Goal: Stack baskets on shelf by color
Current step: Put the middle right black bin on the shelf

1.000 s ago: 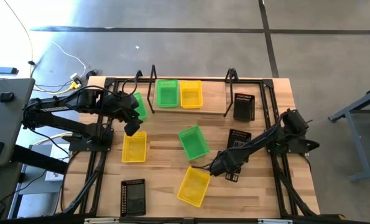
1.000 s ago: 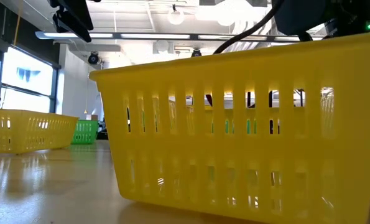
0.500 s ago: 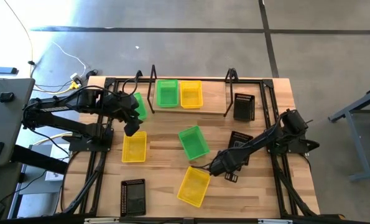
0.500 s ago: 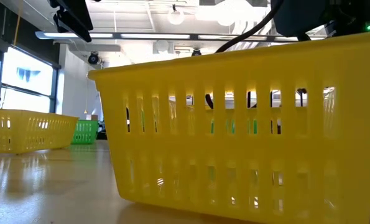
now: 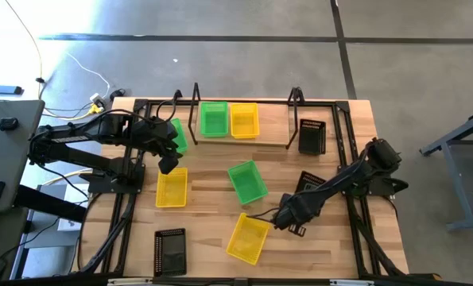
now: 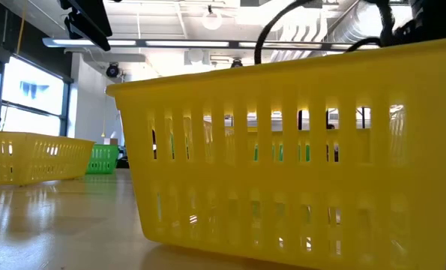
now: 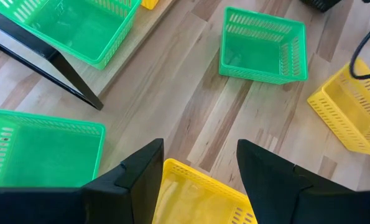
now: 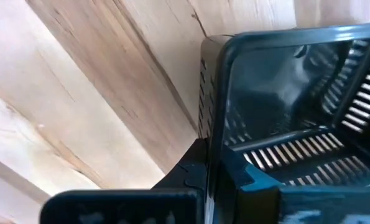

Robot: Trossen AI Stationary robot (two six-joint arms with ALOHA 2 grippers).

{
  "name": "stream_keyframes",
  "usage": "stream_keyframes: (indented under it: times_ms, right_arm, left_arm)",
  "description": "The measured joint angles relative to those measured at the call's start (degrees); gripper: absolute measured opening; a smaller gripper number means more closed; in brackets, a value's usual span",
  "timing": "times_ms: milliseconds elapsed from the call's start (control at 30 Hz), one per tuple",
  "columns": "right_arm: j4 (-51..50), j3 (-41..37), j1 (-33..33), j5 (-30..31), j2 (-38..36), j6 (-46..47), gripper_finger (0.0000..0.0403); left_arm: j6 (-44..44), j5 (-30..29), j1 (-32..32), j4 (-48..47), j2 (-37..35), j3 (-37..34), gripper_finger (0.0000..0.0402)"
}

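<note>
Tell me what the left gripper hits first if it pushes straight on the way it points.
Probably the bare table top just past the yellow basket; the basket's far rim shows between the fingers, though depth is uncertain.

Under my work lies a slatted wooden desk [image 5: 208, 195] with a black rod frame along its edges. Around it I see grey concrete floor [image 5: 244, 67] crossed by dark seams, with white and yellow cables [image 5: 85, 67] trailing off one corner. Across the room hang ceiling lights [image 6: 211, 19], and a bright window [image 6: 28, 101] glows.
</note>
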Motion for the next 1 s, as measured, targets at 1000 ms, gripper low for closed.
stream_keyframes:
  times_ms: [1000]
  right_arm:
    - [-9.1, 16.1, 3.0, 9.5, -4.1, 7.3, 0.0]
  left_arm:
    - [-0.5, -0.3, 0.0, 0.0, 0.0, 0.0, 0.0195]
